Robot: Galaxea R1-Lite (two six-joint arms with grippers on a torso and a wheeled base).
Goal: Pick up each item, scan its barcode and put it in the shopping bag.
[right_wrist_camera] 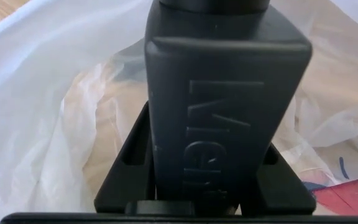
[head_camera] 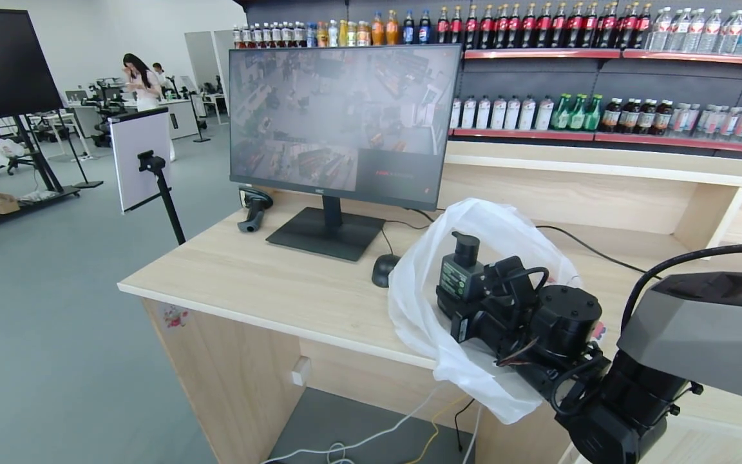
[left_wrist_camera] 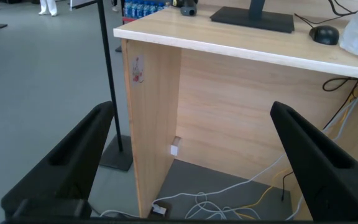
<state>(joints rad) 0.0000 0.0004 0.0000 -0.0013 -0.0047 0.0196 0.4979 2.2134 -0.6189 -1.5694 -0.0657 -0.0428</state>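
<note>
1. Head view: the right gripper [head_camera: 469,301] is closed on a dark bottle [head_camera: 456,270] with a black cap, held upright in the open mouth of the white shopping bag [head_camera: 419,309]; the bag sits on the pale wood desk [head_camera: 268,277], just beside a black mouse [head_camera: 384,269].
2. Right wrist view: this adds the bottle's squared front, clamped between two black fingers [right_wrist_camera: 124,171] above the bag's crumpled inside; a red-and-blue item [right_wrist_camera: 344,200] lies low in the bag, mostly hidden behind the bottle and cut off at the edge.
3. Left wrist view: the left gripper [left_wrist_camera: 191,111] hangs clear of the desk, its fingers spread wide with nothing between them, facing the desk's side panel; it also shows loose cables [left_wrist_camera: 229,200] on the floor under the desk.
4. A handheld barcode scanner [head_camera: 254,207] stands on the desk next to the foot of the monitor [head_camera: 344,122], well apart from the bag.
5. Writing: the bottle carries a green label in the head view, its print too small to make out; raised letters run down its front in the right wrist view; a small floral sticker [left_wrist_camera: 137,68] marks the desk's side panel.
6. Rows of drink bottles [head_camera: 603,64] line the red-edged shelves behind the desk.
</note>
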